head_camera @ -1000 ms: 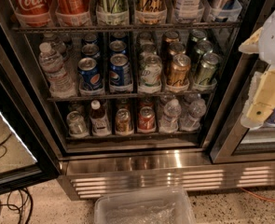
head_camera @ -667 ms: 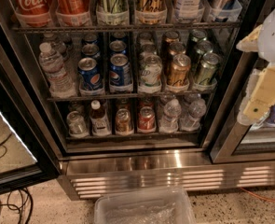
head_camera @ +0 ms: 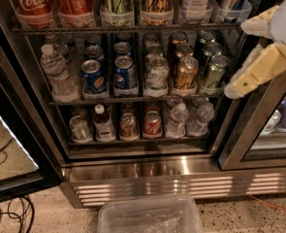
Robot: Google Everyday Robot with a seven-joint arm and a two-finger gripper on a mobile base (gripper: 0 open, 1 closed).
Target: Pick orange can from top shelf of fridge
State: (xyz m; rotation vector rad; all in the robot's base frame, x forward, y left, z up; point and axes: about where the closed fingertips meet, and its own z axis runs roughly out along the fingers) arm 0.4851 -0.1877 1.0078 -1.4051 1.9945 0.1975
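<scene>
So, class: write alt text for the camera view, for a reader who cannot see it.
An open fridge holds cans and bottles on wire racks; the slim amber-gold orange can stands on the top shelf. The robot's gripper hovers open at the right, away from the can.

The orange can (head_camera: 156,1) is gleaming as glossy amber metal on the dark wire of the top shelf (head_camera: 133,29). The ribbed steel base of the fridge (head_camera: 181,183) is shining. At the right edge, the gripper (head_camera: 238,57) is showing matt cream plastic, jaws apart.
</scene>
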